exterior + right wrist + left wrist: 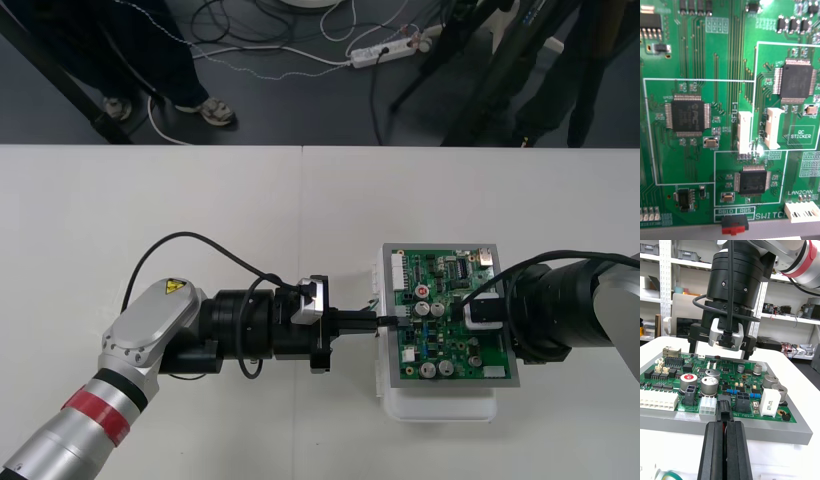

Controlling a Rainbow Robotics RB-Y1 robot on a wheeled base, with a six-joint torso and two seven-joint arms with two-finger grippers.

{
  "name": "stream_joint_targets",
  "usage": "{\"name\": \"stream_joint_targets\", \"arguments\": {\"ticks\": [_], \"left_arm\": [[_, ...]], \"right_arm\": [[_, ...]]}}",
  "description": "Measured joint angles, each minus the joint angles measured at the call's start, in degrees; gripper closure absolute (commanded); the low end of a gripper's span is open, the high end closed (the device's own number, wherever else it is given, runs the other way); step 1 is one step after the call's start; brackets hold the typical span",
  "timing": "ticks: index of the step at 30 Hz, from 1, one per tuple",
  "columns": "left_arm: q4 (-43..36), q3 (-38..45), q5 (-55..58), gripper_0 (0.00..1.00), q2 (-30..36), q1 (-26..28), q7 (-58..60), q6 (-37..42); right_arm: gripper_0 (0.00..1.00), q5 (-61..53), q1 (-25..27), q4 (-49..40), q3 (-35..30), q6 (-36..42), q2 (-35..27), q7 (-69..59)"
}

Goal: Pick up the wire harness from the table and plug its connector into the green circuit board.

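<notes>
The green circuit board (470, 352) lies on its white base (440, 407) at the right of the table. My left gripper (388, 320) reaches in level from the left to the board's left edge. In the left wrist view the left gripper (724, 423) is shut on the harness's black plug (723, 407), with a red wire (726, 432) between the fingers. The plug stands at the board (733, 372) edge between a white and a black connector; I cannot tell if it is seated. My right gripper (478, 310) hovers over the board's middle; it faces down with its camera, which looks closely at the board (715, 75).
A black cable (190, 242) loops off the left arm over the table. The table's far edge (300, 147) runs across the top, with dark floor, cables and a power strip (385, 50) beyond it. A grey frame (752, 427) rims the board.
</notes>
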Motion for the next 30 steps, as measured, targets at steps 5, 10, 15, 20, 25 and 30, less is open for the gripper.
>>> {"name": "stream_joint_targets", "arguments": {"ticks": [5,10,15,20,25,30], "left_arm": [[0.0,0.0,0.0,1.0,0.0,0.0,0.0,0.0],[0.0,0.0,0.0,1.0,0.0,0.0,0.0,0.0],[0.1,0.0,0.0,1.0,0.0,0.0,0.0,0.0],[0.1,0.0,-0.1,1.0,0.0,0.0,0.0,0.0],[0.1,0.0,-0.1,1.0,0.0,0.0,0.0,0.0],[0.1,0.0,-0.1,1.0,0.0,0.0,0.0,0.0]], "right_arm": [[0.0,0.0,0.0,0.0,0.0,0.0,0.0,-0.1],[0.0,0.0,0.0,0.0,0.0,0.0,0.0,-2.6],[0.0,0.1,0.0,0.1,0.0,-0.1,0.0,-3.4],[0.0,0.1,0.0,0.1,0.0,-0.1,0.0,-3.4],[0.0,0.1,0.0,0.1,0.0,-0.1,0.0,-3.4],[0.0,0.1,0.0,0.1,0.0,-0.1,0.0,-3.4]]}}
